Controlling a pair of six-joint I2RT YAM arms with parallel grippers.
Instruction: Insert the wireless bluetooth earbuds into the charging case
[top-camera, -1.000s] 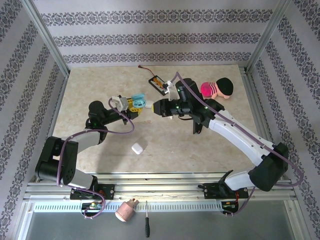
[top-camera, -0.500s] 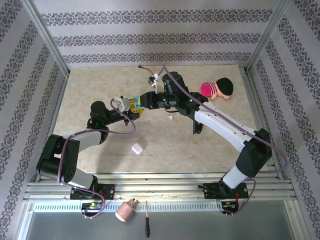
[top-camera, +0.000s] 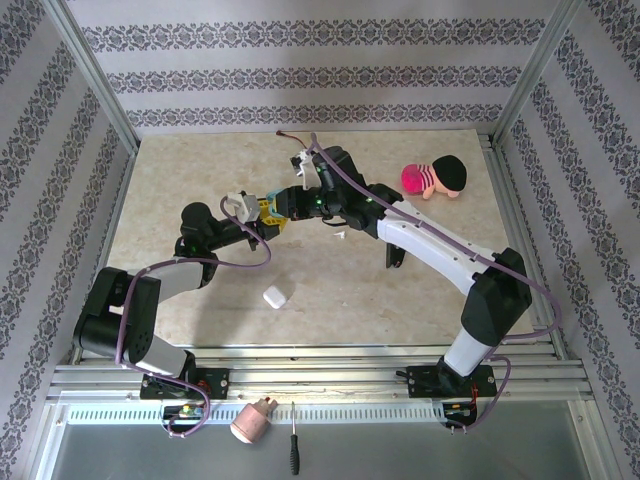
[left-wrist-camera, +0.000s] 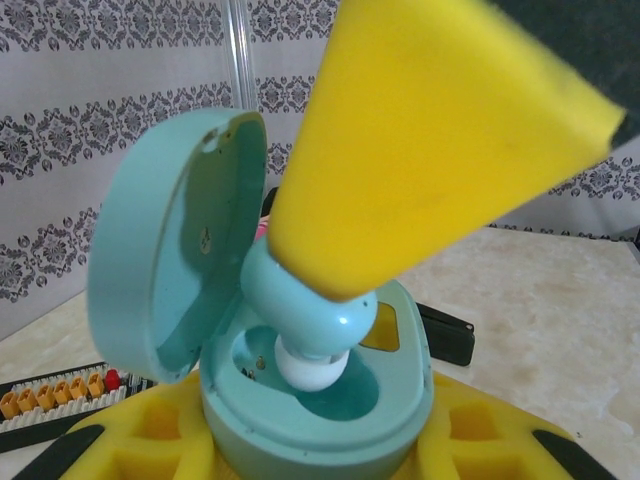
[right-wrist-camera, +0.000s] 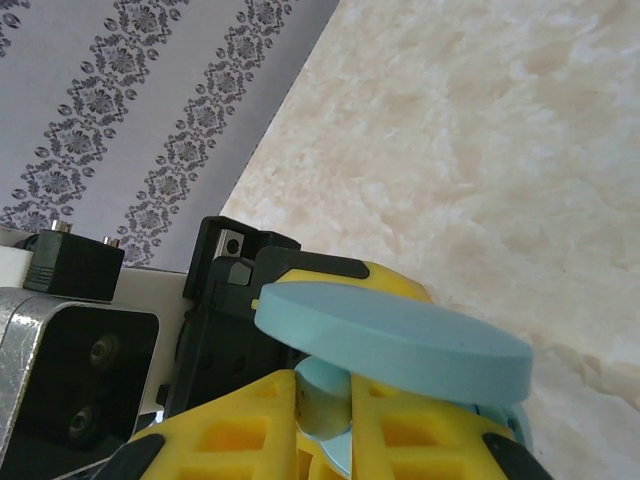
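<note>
Up off the tabletop (top-camera: 200, 160), the left pincer (left-wrist-camera: 320, 447) is clenched around the light-blue charging case (left-wrist-camera: 408, 372), whose lid (left-wrist-camera: 160, 260) stands swung open. The right pincer (right-wrist-camera: 324, 402) meets it from the other side, gripping a light-blue earbud (left-wrist-camera: 310, 315) between its yellow fingers (left-wrist-camera: 430, 130). The earbud's white tip sits down in one well of the case. Nearer the arm bases, a small white case (top-camera: 275, 296) lies on the tabletop, well apart from both pincers.
</note>
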